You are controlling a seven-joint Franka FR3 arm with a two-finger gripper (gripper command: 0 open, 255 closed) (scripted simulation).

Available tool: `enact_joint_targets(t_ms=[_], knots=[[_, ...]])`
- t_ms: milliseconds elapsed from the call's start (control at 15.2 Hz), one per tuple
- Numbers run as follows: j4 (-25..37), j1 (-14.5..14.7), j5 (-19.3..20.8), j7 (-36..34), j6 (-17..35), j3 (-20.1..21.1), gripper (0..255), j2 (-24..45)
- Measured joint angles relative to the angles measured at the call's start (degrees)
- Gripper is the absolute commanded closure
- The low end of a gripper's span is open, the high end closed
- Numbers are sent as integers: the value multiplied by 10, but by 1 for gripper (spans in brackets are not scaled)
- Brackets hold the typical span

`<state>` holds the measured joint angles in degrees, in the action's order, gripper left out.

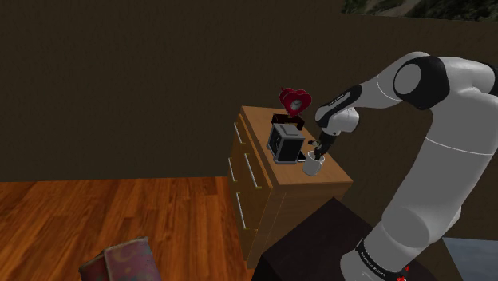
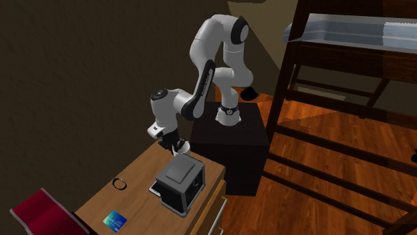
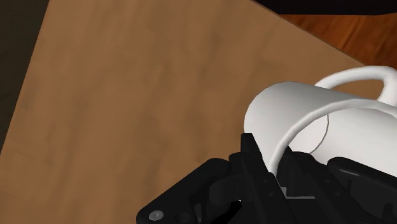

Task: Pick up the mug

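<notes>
The white mug (image 3: pixel 305 102) is at the corner of the wooden dresser (image 1: pixel 257 124) nearest the stand, just beside a black box-shaped appliance (image 1: pixel 286 142). The gripper (image 3: pixel 275 158) is closed on the mug's wall, with one finger inside the rim and one outside. I think this is because the thin wall gives an easier hold than the wide body. I cannot tell whether the mug is off the surface. A red heart-shaped object (image 1: pixel 294 100) is behind the appliance.
</notes>
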<state>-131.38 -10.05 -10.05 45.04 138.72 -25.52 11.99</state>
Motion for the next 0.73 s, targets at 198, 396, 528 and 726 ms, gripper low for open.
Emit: enact_joint_targets(t_ms=[198, 396, 528, 726], knots=[[1, 3, 11, -8, -14, -4, 255, -14], [5, 6, 25, -18, -34, -8, 255, -32], [9, 7, 34, -25, -48, -10, 255, -45], [14, 9, 44, -33, -66, -12, 255, -60]])
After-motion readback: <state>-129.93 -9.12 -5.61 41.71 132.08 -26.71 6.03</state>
